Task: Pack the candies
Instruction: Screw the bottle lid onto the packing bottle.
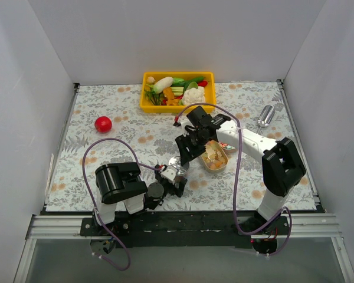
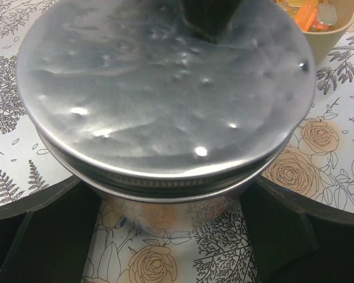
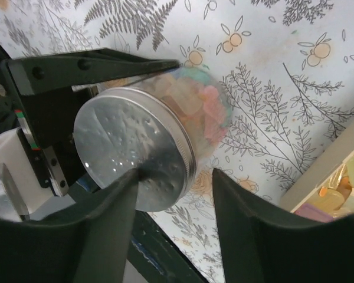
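Note:
A clear jar with a silver lid (image 1: 174, 161) stands upright at the table's front centre, filled with pastel candies (image 3: 200, 101). My left gripper (image 1: 170, 175) is shut on the jar, and its black fingers (image 2: 44, 236) flank the jar under the lid (image 2: 165, 82). My right gripper (image 1: 186, 153) is open over the lid (image 3: 130, 147). In the right wrist view (image 3: 176, 177), one fingertip rests on the lid's face and the other hangs beside the jar. A beige bowl (image 1: 223, 165) holding orange-tan and pastel candies (image 1: 213, 154) sits just right of the jar.
A yellow bin (image 1: 177, 108) of toy vegetables stands at the back centre. A red ball (image 1: 103, 124) lies at the left. A silver metal object (image 1: 265, 114) lies at the back right. White walls enclose the floral-patterned table. The bowl's wall also shows in the left wrist view (image 2: 327, 41).

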You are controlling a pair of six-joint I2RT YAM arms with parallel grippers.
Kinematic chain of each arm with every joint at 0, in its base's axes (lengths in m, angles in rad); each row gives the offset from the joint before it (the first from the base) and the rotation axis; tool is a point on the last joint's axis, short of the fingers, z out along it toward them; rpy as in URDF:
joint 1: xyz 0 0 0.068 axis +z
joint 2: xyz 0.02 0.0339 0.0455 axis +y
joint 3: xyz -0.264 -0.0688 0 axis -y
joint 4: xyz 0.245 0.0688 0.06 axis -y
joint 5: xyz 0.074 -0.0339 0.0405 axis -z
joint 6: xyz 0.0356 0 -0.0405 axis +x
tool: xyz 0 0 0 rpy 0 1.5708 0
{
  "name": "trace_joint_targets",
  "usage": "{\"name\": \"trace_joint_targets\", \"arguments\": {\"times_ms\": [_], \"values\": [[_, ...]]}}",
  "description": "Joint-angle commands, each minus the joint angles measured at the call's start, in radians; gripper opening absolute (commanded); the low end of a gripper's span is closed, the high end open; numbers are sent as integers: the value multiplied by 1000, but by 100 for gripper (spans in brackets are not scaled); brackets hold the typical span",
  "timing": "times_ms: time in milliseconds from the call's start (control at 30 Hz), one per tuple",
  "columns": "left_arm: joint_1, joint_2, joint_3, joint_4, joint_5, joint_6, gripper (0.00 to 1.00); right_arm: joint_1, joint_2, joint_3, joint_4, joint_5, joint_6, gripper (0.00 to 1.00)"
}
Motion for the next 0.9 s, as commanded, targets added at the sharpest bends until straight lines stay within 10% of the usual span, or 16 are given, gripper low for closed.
{"name": "trace_joint_targets", "arguments": {"times_ms": [0,233,467,867], "values": [[5,97,-61,212,24,-38,80,37,-25,-11,-3,46,-25,65],[5,87,-56,202,27,-36,80,73,27,26,11,130,-6,72],[5,86,-61,206,24,-35,80,119,78,3,-48,338,23,51],[5,92,-59,209,29,-38,80,136,19,38,-49,378,63,42]]}}
